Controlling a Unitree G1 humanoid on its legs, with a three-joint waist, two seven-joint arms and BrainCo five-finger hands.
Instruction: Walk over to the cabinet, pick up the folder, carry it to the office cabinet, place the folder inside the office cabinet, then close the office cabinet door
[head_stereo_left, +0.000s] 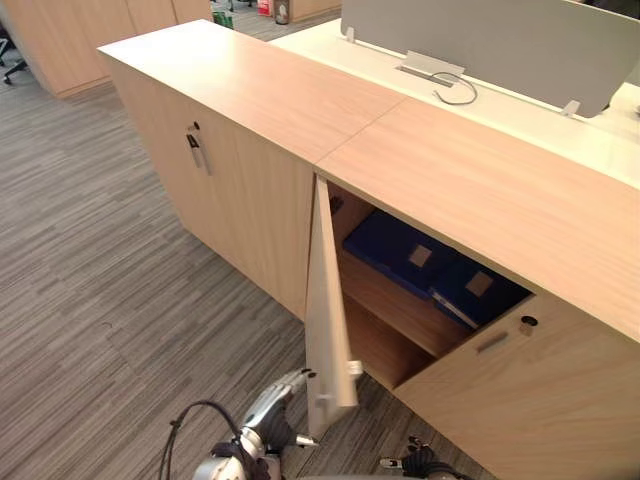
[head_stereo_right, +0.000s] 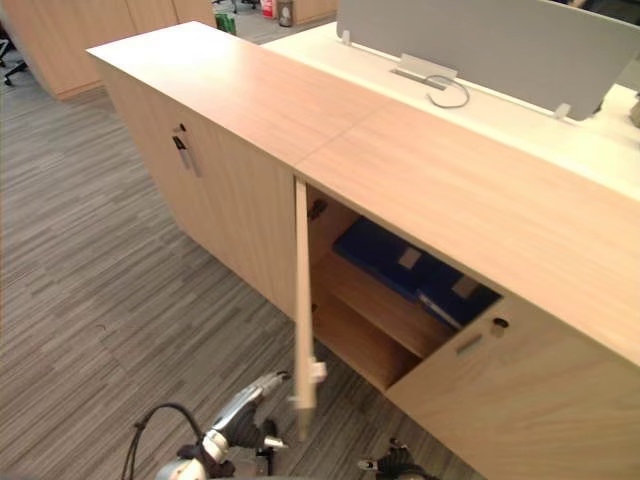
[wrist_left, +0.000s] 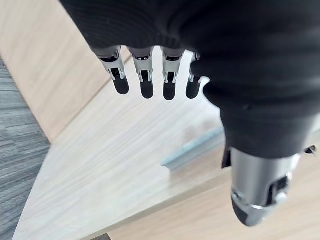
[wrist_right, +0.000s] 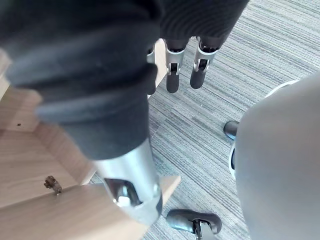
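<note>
The office cabinet (head_stereo_left: 480, 180) stands in front of me with its left door (head_stereo_left: 328, 300) swung out toward me, edge on. Inside, on the upper shelf, lie two dark blue folders (head_stereo_left: 400, 250) (head_stereo_left: 478, 290), each with a pale label. My left hand (wrist_left: 145, 80) has straight fingers close to the door's outer face, near its metal handle (wrist_left: 192, 150). My left arm (head_stereo_left: 275, 405) reaches the door's lower edge. Low beside the cabinet, my right hand (wrist_right: 172, 75) hangs over the carpet with fingers straight and nothing in it.
The cabinet's right door (head_stereo_left: 540, 400) is closed, with a small handle (head_stereo_left: 492, 342). A second closed cabinet (head_stereo_left: 230, 190) adjoins on the left. Behind stands a white desk (head_stereo_left: 520, 110) with a grey partition (head_stereo_left: 500, 40). Grey striped carpet (head_stereo_left: 100, 300) spreads to the left.
</note>
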